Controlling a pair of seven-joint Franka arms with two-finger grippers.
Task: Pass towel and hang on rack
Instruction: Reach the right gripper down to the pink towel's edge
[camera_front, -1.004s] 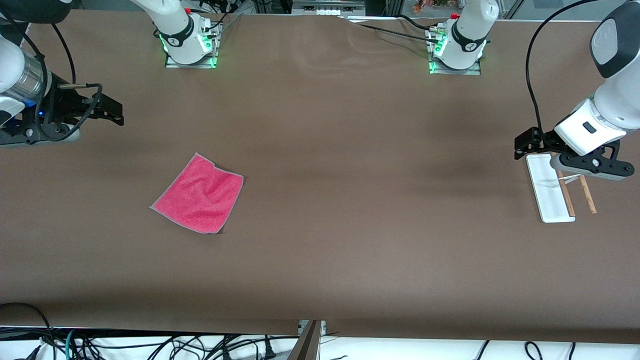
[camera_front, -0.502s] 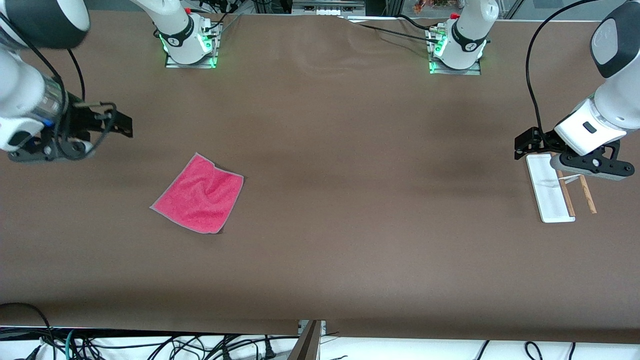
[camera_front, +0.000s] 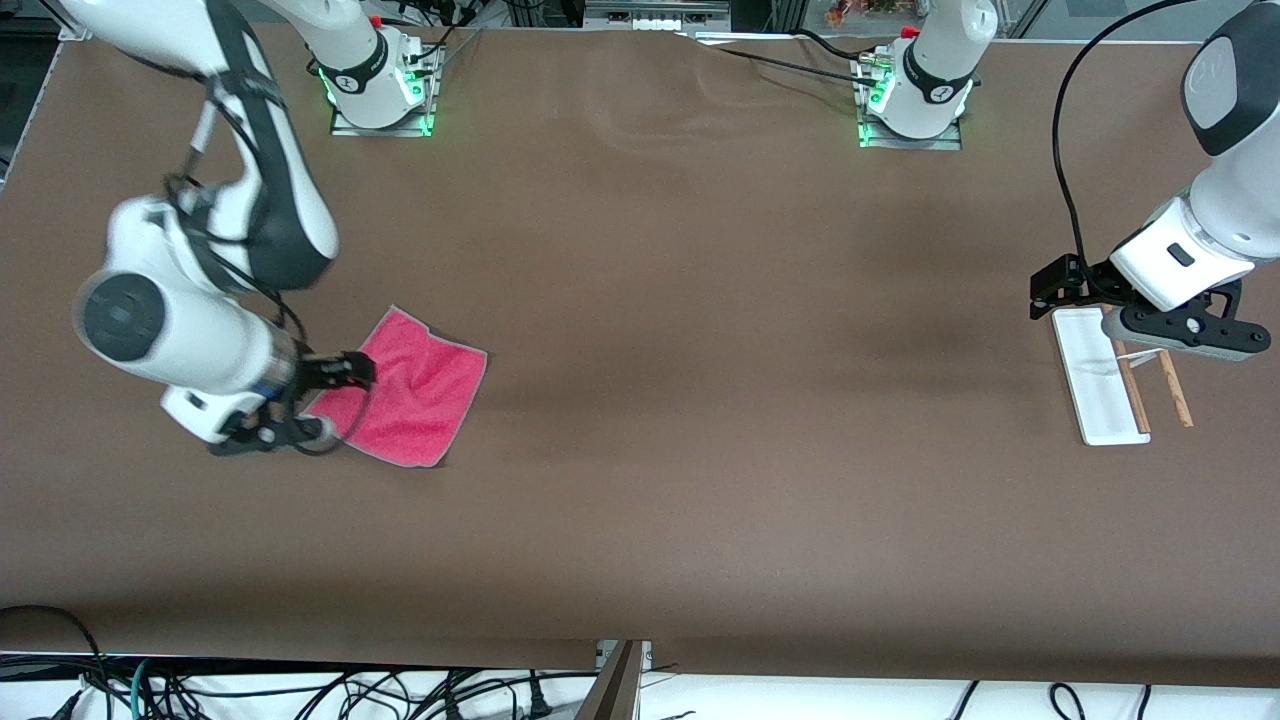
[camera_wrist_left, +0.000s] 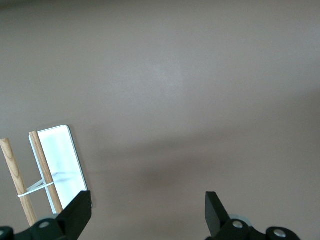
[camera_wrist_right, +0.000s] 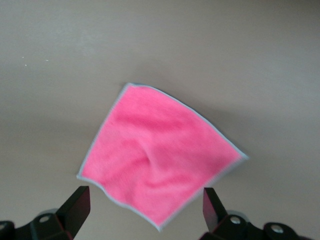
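The towel (camera_front: 415, 390) lies flat, pink-red face up, on the brown table toward the right arm's end. It fills the middle of the right wrist view (camera_wrist_right: 160, 155). My right gripper (camera_front: 275, 435) hangs open and empty over the towel's corner nearest that end (camera_wrist_right: 145, 212). The rack (camera_front: 1095, 380) has a white base and two brown rods (camera_front: 1175, 390) and stands at the left arm's end. My left gripper (camera_front: 1185, 338) waits open and empty over the end of the rack farther from the front camera. The left wrist view shows the rack's base (camera_wrist_left: 60, 162) beside my left gripper (camera_wrist_left: 147, 212).
The two arm bases (camera_front: 375, 95) (camera_front: 915, 100) stand along the table edge farthest from the front camera. Loose cables (camera_front: 300, 690) lie below the table's near edge. Bare brown tabletop (camera_front: 760, 400) stretches between towel and rack.
My right arm has swung in from the table's end and come down over the towel's corner. The towel, the rack and my left arm have not moved.
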